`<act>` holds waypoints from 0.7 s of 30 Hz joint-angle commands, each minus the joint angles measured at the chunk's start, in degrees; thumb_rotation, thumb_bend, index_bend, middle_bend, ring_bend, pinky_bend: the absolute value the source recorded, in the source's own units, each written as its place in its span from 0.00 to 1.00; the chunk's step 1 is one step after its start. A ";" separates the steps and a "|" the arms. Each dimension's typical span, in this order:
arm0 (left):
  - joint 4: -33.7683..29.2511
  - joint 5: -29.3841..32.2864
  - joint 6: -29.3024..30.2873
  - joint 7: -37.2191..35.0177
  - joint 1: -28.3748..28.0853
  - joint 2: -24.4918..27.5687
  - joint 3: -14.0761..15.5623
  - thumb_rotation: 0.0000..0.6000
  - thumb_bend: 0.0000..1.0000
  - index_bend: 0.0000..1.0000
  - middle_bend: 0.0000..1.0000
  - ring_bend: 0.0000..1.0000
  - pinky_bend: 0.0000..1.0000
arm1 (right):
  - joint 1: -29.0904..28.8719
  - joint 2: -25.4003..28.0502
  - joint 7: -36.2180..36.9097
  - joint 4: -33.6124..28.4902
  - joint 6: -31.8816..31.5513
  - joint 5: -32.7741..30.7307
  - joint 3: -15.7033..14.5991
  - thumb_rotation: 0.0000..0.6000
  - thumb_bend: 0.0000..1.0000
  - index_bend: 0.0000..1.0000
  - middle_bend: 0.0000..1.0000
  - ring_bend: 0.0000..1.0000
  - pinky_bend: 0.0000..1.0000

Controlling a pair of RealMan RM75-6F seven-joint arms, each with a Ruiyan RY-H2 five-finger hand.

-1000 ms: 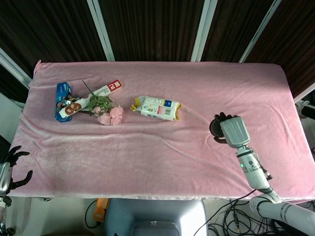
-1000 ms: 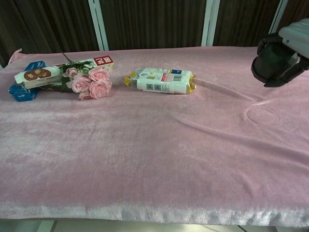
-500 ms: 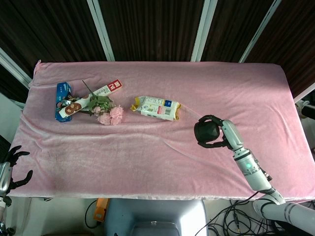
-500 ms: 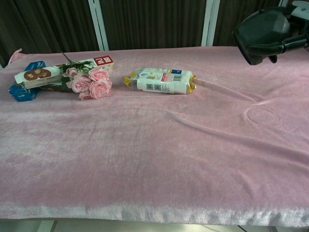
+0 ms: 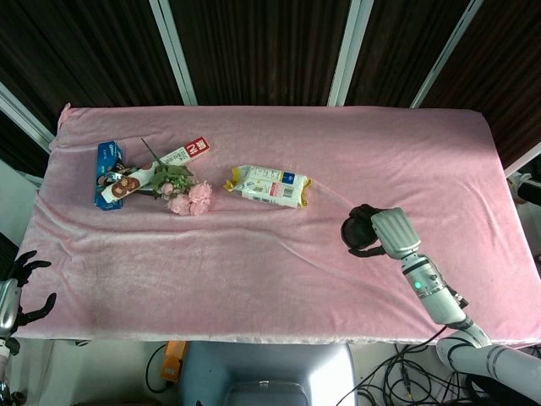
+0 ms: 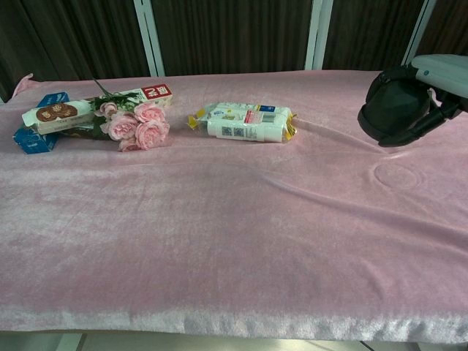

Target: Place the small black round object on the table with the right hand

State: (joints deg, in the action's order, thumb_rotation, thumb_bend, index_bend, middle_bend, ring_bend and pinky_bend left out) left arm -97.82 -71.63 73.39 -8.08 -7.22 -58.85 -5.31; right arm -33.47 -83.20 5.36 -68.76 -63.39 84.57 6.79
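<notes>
My right hand (image 5: 379,232) (image 6: 428,95) holds the small black round object (image 5: 356,230) (image 6: 389,108) with dark fingers curled round it. The object hangs a little above the pink tablecloth (image 5: 270,279) (image 6: 219,241) on the right side, just above a round dent (image 6: 397,175) in the cloth. In the head view my left hand (image 5: 19,288) hangs off the table's front left corner, fingers apart and holding nothing.
A white and yellow snack packet (image 5: 269,185) (image 6: 246,121) lies mid-table. Pink roses (image 5: 188,195) (image 6: 137,124), a long red and white box (image 5: 157,166) and a blue box (image 5: 107,165) (image 6: 38,131) sit at the far left. Dark panels stand behind the table.
Half a second ago my right hand held the object higher; it has since come down toward the cloth and tilted. The left hand has not moved.
</notes>
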 commanded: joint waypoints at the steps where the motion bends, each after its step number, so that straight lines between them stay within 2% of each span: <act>1: -0.02 0.12 0.03 -0.14 0.05 0.05 -0.05 1.00 0.35 0.29 0.10 0.12 0.34 | -0.55 -2.88 -8.92 3.65 3.19 -3.10 -0.42 1.00 0.13 0.68 0.56 0.66 0.81; 7: -0.08 -0.11 0.24 -0.31 0.14 0.09 -0.03 1.00 0.35 0.29 0.10 0.12 0.34 | -0.74 -6.35 -12.07 9.38 4.68 -3.51 -1.51 1.00 0.13 0.68 0.56 0.66 0.81; 13: -0.11 -0.21 0.20 -0.32 0.13 0.11 0.02 1.00 0.35 0.29 0.10 0.12 0.34 | -0.89 -9.01 -9.95 14.34 5.76 -2.67 -2.64 1.00 0.13 0.65 0.56 0.59 0.78; 16: -0.10 -0.06 0.34 -0.47 0.20 0.11 -0.09 1.00 0.35 0.29 0.10 0.12 0.34 | -0.85 -10.11 -9.07 16.45 5.70 -1.88 -3.26 1.00 0.13 0.62 0.55 0.54 0.74; 21: -0.13 -0.23 0.35 -0.53 0.22 0.17 -0.03 1.00 0.35 0.29 0.10 0.12 0.34 | -0.74 -11.45 -7.83 18.99 5.33 -0.84 -3.96 1.00 0.13 0.61 0.53 0.51 0.72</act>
State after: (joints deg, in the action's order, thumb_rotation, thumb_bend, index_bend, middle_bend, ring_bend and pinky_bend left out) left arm -97.95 -71.86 73.75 -8.61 -7.00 -58.68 -5.34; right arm -34.25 -94.32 -2.81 -50.16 -57.94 83.44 3.05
